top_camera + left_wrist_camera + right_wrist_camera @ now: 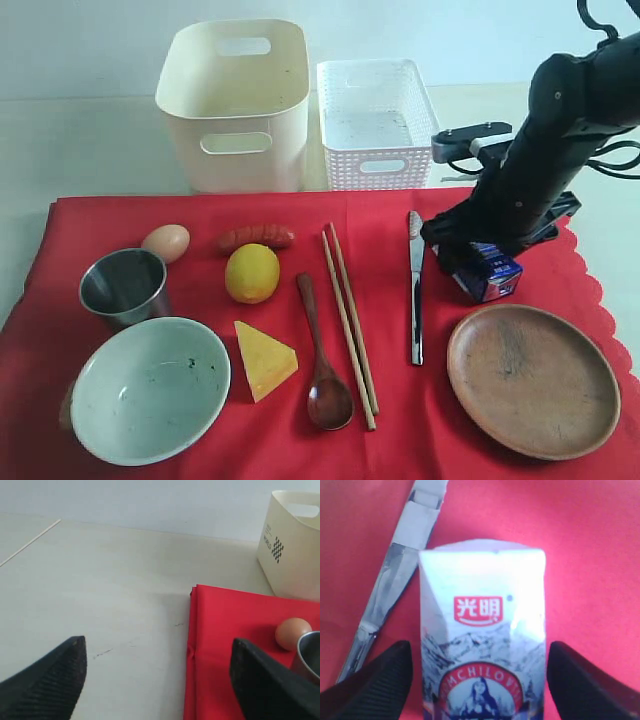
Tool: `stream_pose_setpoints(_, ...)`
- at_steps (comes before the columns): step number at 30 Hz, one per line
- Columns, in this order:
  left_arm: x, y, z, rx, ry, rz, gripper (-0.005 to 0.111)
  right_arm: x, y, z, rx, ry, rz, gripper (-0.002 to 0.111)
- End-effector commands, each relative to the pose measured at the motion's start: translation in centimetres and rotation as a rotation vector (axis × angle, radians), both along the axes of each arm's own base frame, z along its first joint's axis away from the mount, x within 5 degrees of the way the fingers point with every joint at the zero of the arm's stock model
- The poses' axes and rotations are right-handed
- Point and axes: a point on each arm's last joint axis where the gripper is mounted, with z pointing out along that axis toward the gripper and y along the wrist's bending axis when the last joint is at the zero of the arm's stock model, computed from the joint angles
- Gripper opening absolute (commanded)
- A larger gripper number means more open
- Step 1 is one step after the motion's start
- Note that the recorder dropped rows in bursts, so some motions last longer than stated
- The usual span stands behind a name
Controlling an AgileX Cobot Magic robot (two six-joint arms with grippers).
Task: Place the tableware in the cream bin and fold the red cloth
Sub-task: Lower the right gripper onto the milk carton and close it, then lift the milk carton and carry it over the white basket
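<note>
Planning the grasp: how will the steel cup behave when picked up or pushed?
The cup looks empty and thin-walled, so probably light yet stiff. Its shiny wall may slip. Upright on the cloth, it could tip if pushed high.

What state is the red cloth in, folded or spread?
Spread: the red cloth lies flat across the table, with the bowl and round plate resting on it.

Behind cloth (300, 225): bin (232, 150) at left, lattice basket (375, 150) just right of it. On cloth, left side: egg (166, 241) behind cup (123, 286), bowl (150, 388) in front of cup. Centre: sausage (256, 237) rearmost, lemon (252, 273) before it, cheese wedge (264, 359) nearer front, beside bowl. Rightward in turn: spoon (320, 355), chopsticks (348, 315), knife (416, 300), all lying front-to-back. Far right: carton (490, 275) beside knife, plate (532, 380) in front of carton.
</note>
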Motion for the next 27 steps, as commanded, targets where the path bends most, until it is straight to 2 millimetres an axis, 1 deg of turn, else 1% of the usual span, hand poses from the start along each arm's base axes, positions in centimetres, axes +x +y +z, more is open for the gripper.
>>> stream_pose_setpoints(1, 0.0, 0.0, 0.0, -0.007, -0.014, -0.003, 0.075, 0.7, 0.4, -0.3, -0.004, -0.004, 0.02, 0.07)
stream_pose_setpoints(3, 0.0, 0.0, 0.0, -0.007, -0.014, -0.003, 0.075, 0.7, 0.4, -0.6, -0.009, 0.006, 0.023, 0.064)
stream_pose_setpoints(5, 0.0, 0.0, 0.0, -0.007, -0.014, -0.003, 0.075, 0.6, 0.3, -1.1, -0.015, 0.027, 0.024, 0.056)
stream_pose_setpoints(7, 0.0, 0.0, 0.0, -0.007, -0.014, -0.003, 0.075, 0.6, 0.3, -1.3, -0.021, 0.031, 0.028, 0.036)
stream_pose_setpoints(8, 0.0, 0.0, 0.0, -0.007, -0.014, -0.003, 0.075, 0.6, 0.3, -1.3, -0.021, 0.031, 0.028, 0.029)
stream_pose_setpoints(9, 0.0, 0.0, 0.0, -0.007, -0.014, -0.003, 0.075, 0.6, 0.3, -1.1, -0.02, 0.028, 0.028, 0.016)
stream_pose_setpoints(10, 0.0, 0.0, 0.0, -0.007, -0.014, -0.003, 0.075, 0.6, 0.3, -1.1, -0.02, 0.03, 0.029, 0.01)
stream_pose_setpoints(11, 0.0, 0.0, 0.0, -0.007, -0.014, -0.003, 0.075, 0.6, 0.3, -0.9, -0.019, 0.027, 0.029, 0.002)
stream_pose_setpoints(12, 0.0, 0.0, 0.0, -0.007, -0.014, -0.003, 0.075, 0.6, 0.3, -0.6, -0.017, 0.02, 0.029, 0.0)
stream_pose_setpoints(20, 0.0, 0.0, 0.0, -0.007, -0.014, -0.003, 0.075, 0.2, 0.2, 2.9, 0.005, -0.055, 0.03, 0.0)
stream_pose_setpoints(27, 0.0, 0.0, 0.0, -0.007, -0.014, -0.003, 0.075, -0.7, 0.2, 7.1, 0.059, -0.137, 0.007, 0.0)
